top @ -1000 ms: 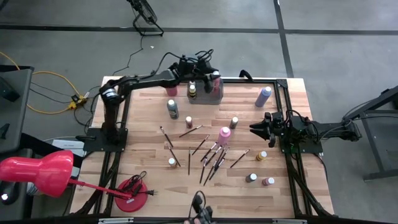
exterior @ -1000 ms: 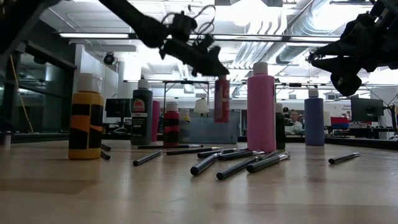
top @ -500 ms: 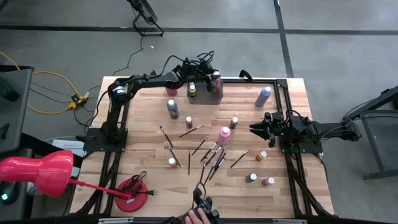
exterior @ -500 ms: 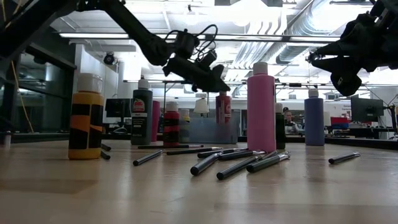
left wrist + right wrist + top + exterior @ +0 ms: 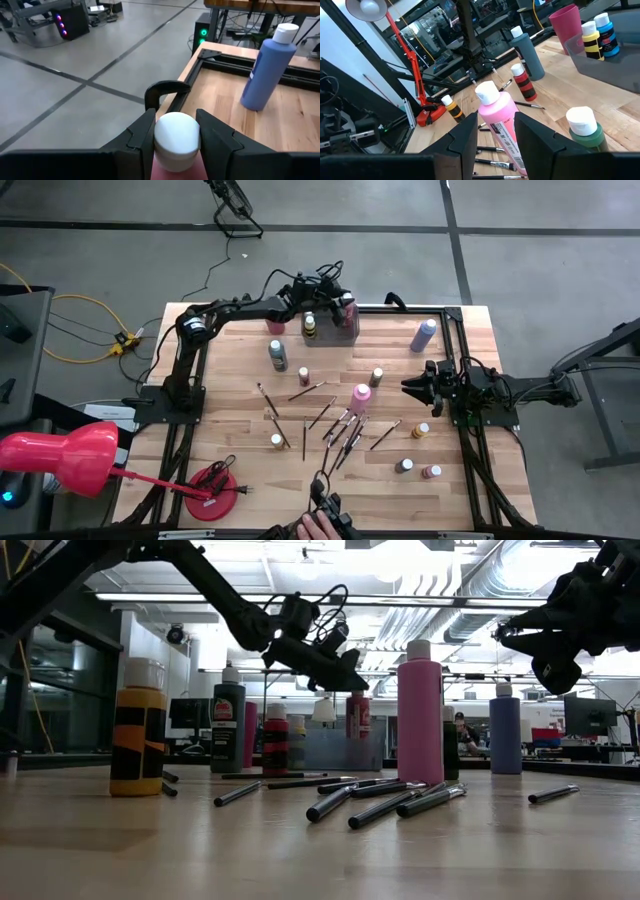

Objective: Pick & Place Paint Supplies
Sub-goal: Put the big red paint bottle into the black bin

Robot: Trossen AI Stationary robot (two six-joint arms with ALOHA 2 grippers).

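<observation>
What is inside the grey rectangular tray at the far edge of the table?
The grey rectangular tray holds a yellow-and-black bottle, a blue bottle, and a red bottle gripped by the left end effector. The arm hides the rest.

Wooden-plank surface (image 5: 240,395) in a dark metal frame.

Far edge: grey tray (image 5: 333,330) at the middle, pink cup (image 5: 276,326) just beside it toward the left. Lavender bottle (image 5: 424,334) stands upright near the far right corner.

Left-centre: tall dark grey bottle (image 5: 277,354), small red-banded bottle (image 5: 304,375) near it.

Middle: tall pink bottle (image 5: 361,395), a dark bottle (image 5: 376,376) beside it, loose paintbrushes (image 5: 340,432) scattered around and toward the near edge. Small white-capped bottle (image 5: 277,441) sits among the brushes on the left.

Right side: yellow-and-black bottle (image 5: 421,430); nearer the near right corner, 1 dark bottle (image 5: 404,465) and 1 pink bottle (image 5: 432,472).

Near left corner: red lamp base (image 5: 216,492).
</observation>
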